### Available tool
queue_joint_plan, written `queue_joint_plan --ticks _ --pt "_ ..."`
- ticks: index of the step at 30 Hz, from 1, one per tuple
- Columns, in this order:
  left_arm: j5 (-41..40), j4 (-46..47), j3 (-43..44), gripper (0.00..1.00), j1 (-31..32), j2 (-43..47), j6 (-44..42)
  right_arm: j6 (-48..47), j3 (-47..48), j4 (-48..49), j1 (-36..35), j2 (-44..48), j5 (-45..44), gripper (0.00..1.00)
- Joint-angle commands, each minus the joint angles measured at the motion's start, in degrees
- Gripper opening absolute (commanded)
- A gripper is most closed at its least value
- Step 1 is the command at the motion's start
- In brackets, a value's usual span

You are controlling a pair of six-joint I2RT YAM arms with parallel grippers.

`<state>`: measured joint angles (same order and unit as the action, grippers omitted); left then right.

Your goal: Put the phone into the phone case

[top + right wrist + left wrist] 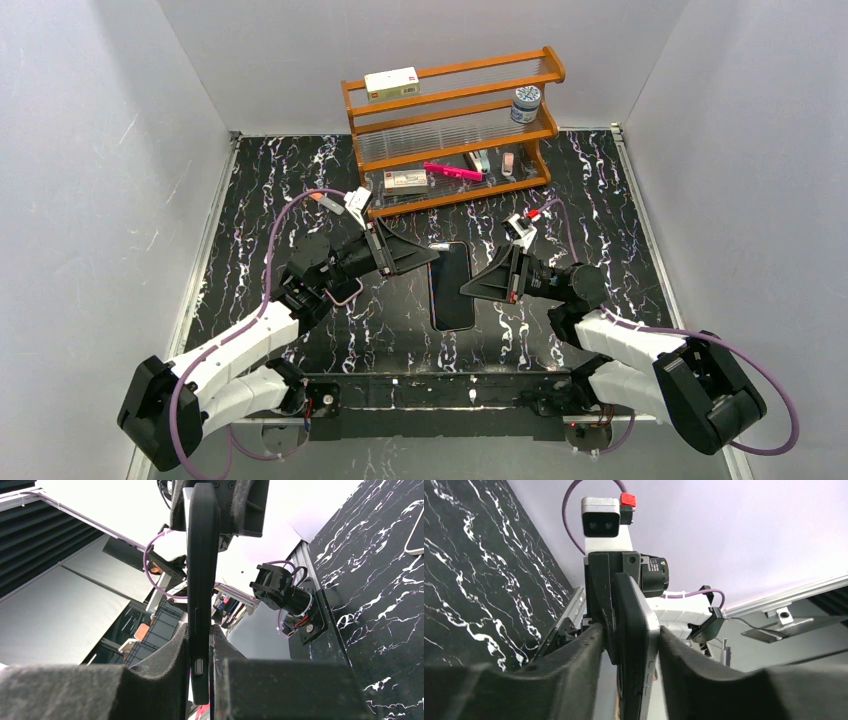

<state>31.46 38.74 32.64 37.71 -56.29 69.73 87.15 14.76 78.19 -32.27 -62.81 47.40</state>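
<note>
- Black marble table, walled on three sides.
- Wooden rack at far centre, three shelves.
- Left gripper reaches in from the left. Its jaws sit either side of the stacked phone and case; can't tell if they press.
- Right gripper comes from the right, jaws clamped on the case's edge.
- Phone case: matte black, mid-table between both grippers.
- Phone: pale metal rim, lying flat against the case; can't tell if fully seated.
- Pink-rimmed slab on the table, partly under the left arm.
- White box on the top shelf, left end.
- Jar on the middle shelf, right end.
- Pink pen on the bottom shelf.
</note>
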Motion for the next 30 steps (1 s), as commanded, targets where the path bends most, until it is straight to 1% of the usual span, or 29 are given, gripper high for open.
queue_joint_plan --ticks 1,6,8,9,11,13,17,18,19,20,21,22,23,24,27,30 --pt "1.2 10.1 -0.9 0.32 -0.3 -0.5 5.4 1.2 -0.6 6.5 -0.2 1.8 -0.6 0.03" --pt "0.0 10.2 -2.2 0.15 -0.3 0.3 6.2 1.9 -1.5 6.8 -0.2 1.8 -0.8 0.02" --pt "-0.6 10.2 -2.8 0.07 -0.3 0.3 6.7 2.0 -1.5 7.0 -0.3 1.3 -0.5 0.05" --pt "-0.7 10.2 -3.0 0.05 -0.3 0.2 6.7 1.9 -1.6 6.8 -0.3 1.1 -0.6 0.07" --pt "-1.0 8.8 -3.3 0.03 -0.2 -0.3 6.5 1.8 -1.4 6.3 -0.3 0.4 -1.0 0.13" --pt "-1.2 7.8 -3.9 0.03 -0.2 -0.8 6.1 1.7 -0.8 6.1 -0.6 -0.7 -1.5 0.16" --pt "-2.0 4.1 -4.2 0.04 0.1 -1.2 4.9 1.9 0.9 5.5 -1.8 -3.6 -1.5 0.19" --pt "-2.2 3.8 -4.4 0.05 0.3 -1.1 4.9 2.0 1.1 6.0 -2.4 -4.3 -1.5 0.19" --pt "-2.4 3.6 -4.6 0.09 0.3 -0.9 5.0 2.1 1.1 6.4 -2.8 -4.9 -1.8 0.18" --pt "-2.5 3.4 -4.8 0.15 0.4 -0.5 5.2 2.3 1.1 6.9 -3.2 -5.4 -2.4 0.14" --pt "-2.5 3.2 -4.9 0.26 0.4 -0.1 5.2 2.7 0.6 8.1 -3.3 -5.8 -3.2 0.09" --pt "-2.8 3.0 -5.0 0.31 0.4 0.5 5.3 3.4 -0.3 10.3 -3.3 -6.2 -4.6 0.06" --pt "-3.0 2.8 -5.1 0.43 0.4 1.0 5.6 4.5 -1.4 13.6 -3.3 -6.7 -6.1 0.05" --pt "-3.4 2.8 -5.5 0.48 0.4 1.6 5.9 5.5 -2.3 16.7 -3.3 -7.3 -7.6 0.04" --pt "-4.8 2.9 -6.1 0.56 0.3 4.0 6.4 8.9 -1.8 22.8 -3.3 -10.7 -7.6 0.04" --pt "-5.9 3.7 -6.4 0.61 0.3 6.0 6.4 11.9 -0.9 26.2 -3.3 -13.6 -7.2 0.03"
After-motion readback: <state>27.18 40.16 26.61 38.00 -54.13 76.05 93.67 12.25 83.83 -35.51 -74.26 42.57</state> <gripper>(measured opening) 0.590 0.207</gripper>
